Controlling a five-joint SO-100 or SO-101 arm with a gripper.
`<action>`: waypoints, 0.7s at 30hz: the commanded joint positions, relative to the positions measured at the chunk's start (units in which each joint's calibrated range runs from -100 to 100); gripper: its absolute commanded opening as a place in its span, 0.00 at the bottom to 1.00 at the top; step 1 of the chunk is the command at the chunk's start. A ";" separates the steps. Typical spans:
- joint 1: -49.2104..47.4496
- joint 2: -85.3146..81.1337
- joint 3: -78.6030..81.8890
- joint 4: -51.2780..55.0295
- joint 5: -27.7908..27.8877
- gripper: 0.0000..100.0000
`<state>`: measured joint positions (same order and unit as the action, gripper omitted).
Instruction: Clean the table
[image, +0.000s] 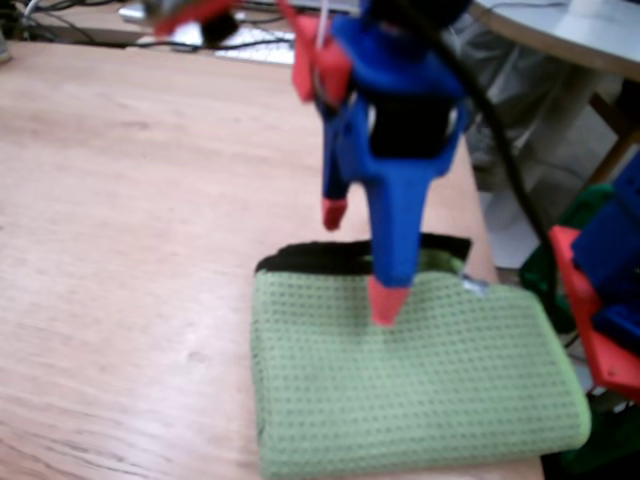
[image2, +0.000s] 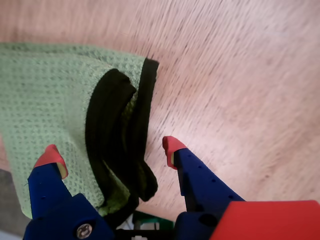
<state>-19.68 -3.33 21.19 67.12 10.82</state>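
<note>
Here the table (image: 130, 220) fills most of the fixed view: reddish-brown wood, fine grain, slightly glossy, running off the frame at left and bottom. Surface reads hard and slick; nothing on it to grip, so cleaning is judged to mean wiping with the cloth.

The cloth (image: 420, 380) lies folded near the table's right edge in the fixed view, green waffle weave with black binding (image2: 117, 135) along the folded edges. In the wrist view it sits at left, with the bound edges stacked in layers facing the bare wood. Judged soft, light, limp; it will likely sag and unfold if lifted by one layer. On glossy wood it may also slide rather than stay put (a pinch should go straight down).

The gripper (image2: 111, 150) is spread wide, holding nothing. Blue fingers, red tips. In the wrist view one tip (image2: 50, 157) is over the green weave, the other (image2: 172, 147) over bare wood, so the bound edge lies between them. Whether the tips touch anything cannot be told.

Best hold, as a judgement: the thick black-bound fold, taking all layers at once.
</note>
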 joint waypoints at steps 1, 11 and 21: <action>0.05 5.56 -1.51 -0.78 -0.15 0.42; -0.12 11.05 -0.38 -14.49 0.49 0.24; 2.76 4.96 12.17 -13.18 0.34 0.01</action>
<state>-19.68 6.27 26.15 53.21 10.87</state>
